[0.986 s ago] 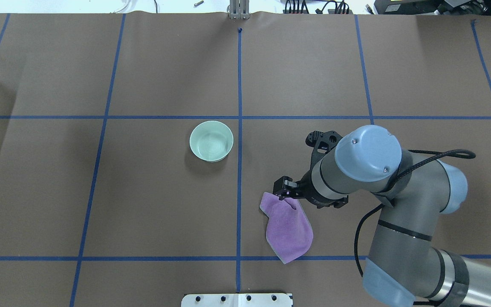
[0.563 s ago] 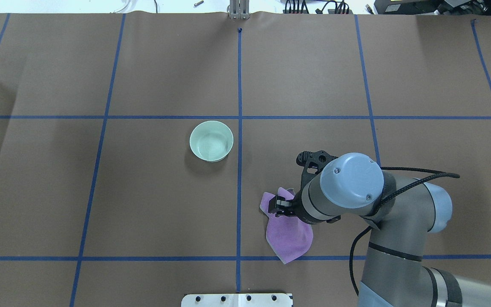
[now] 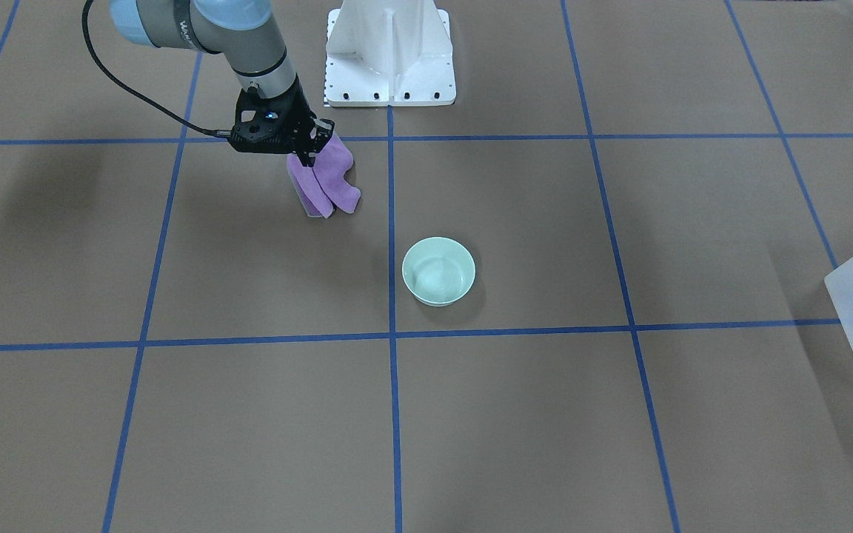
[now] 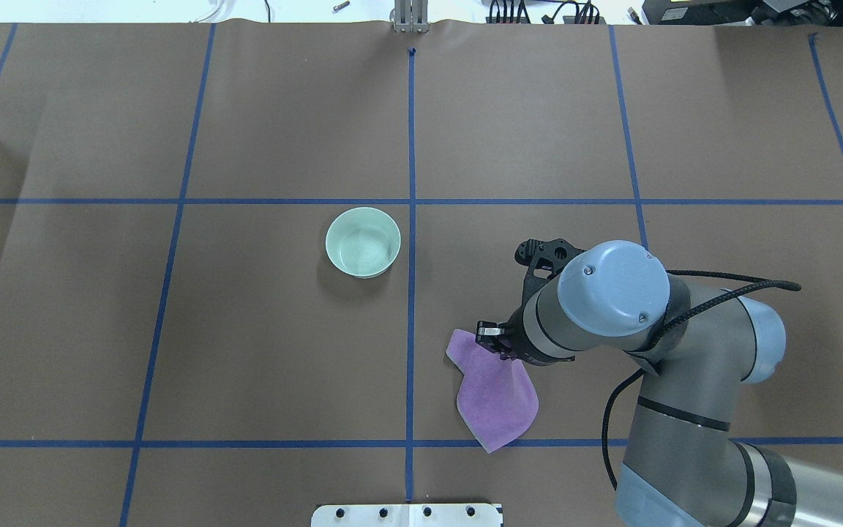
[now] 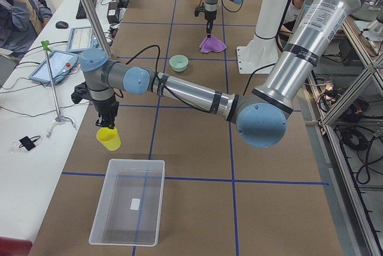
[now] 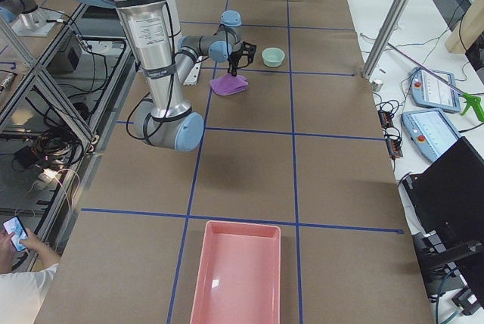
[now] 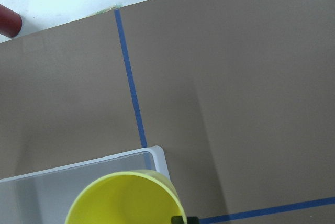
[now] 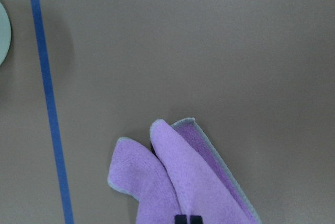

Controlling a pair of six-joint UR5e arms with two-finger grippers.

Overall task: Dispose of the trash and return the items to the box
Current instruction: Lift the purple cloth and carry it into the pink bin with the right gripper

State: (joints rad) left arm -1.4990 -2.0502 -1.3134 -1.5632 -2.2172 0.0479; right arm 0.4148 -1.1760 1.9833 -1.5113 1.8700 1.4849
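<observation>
Exterior front-facing view shows the right gripper [image 3: 310, 153] pinched tight on a purple cloth [image 3: 332, 185], the mint-green bowl [image 3: 438, 272] upright on the table nearby, while the far-off left gripper [image 5: 108, 121] grips the yellow cup [image 5: 108, 139] aloft beside the box [image 5: 116, 208].

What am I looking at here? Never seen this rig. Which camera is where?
It's a two-armed robot at one paper-covered table. One camera looks down from behind the robot, one faces it, one sits at each table end, and one rides on each wrist. The right tool pinches a purple cloth, partly lifted. A mint-green bowl stands free nearby. At the table's left end, the left tool holds a yellow cup in the air near a frosted box. A pink bin lies at the right end.
</observation>
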